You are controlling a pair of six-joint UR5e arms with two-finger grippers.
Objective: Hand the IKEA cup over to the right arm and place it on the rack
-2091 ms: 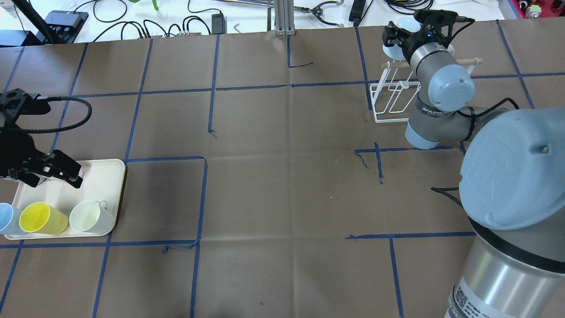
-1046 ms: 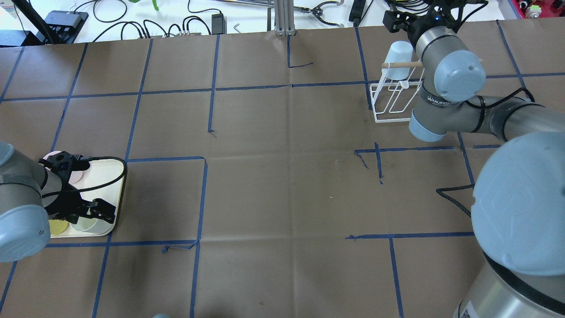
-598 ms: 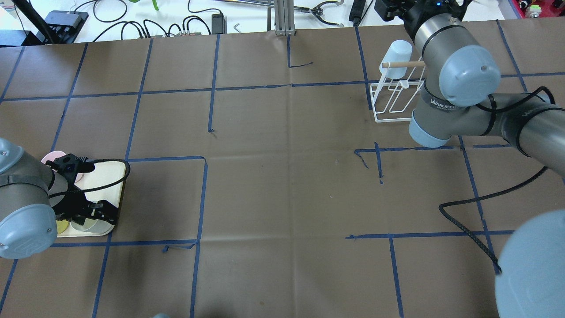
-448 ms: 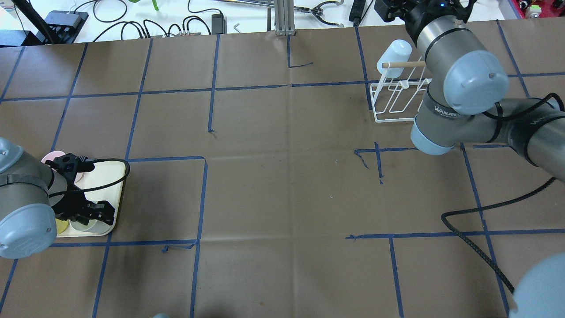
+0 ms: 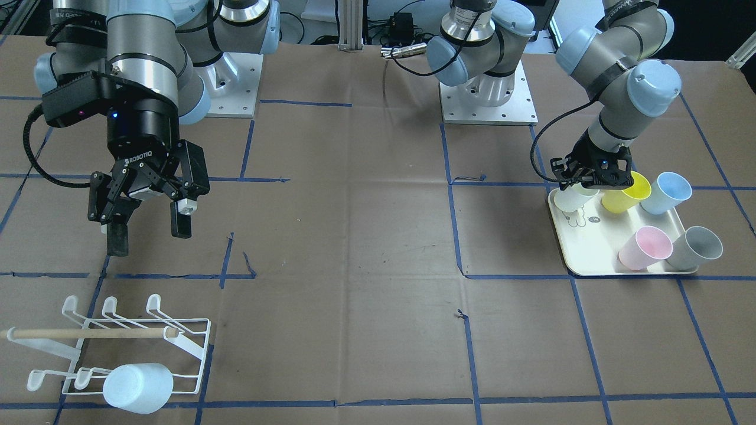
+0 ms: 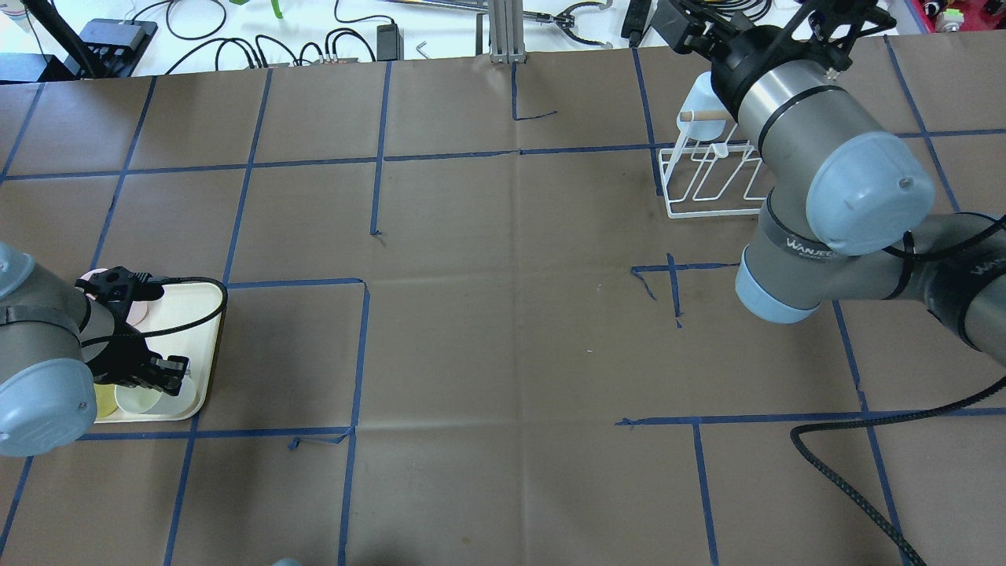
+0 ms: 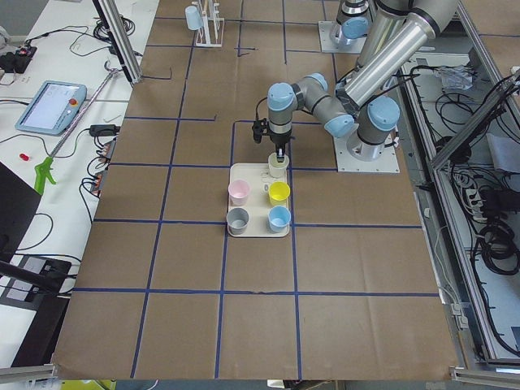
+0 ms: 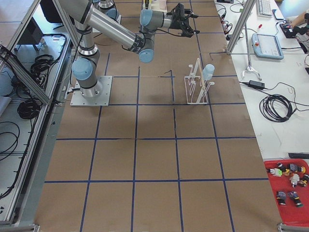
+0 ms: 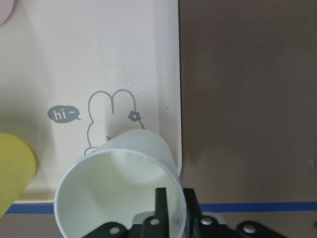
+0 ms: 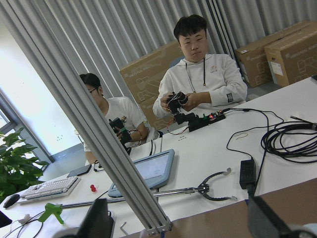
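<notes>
Five cups on cream tray (image 5: 596,254), right side of front view. Left end effector (image 9: 176,201) pinching rim of white cup (image 9: 114,198), one finger inside, beside rabbit drawing and "hi~" bubble. Right end effector (image 5: 149,236), marked ROBOTIQ, spread and empty at left, higher in frame than rack (image 5: 189,345). Pale blue cup (image 5: 139,388) sits on rack prong, lower left of desk (image 5: 354,248).
</notes>
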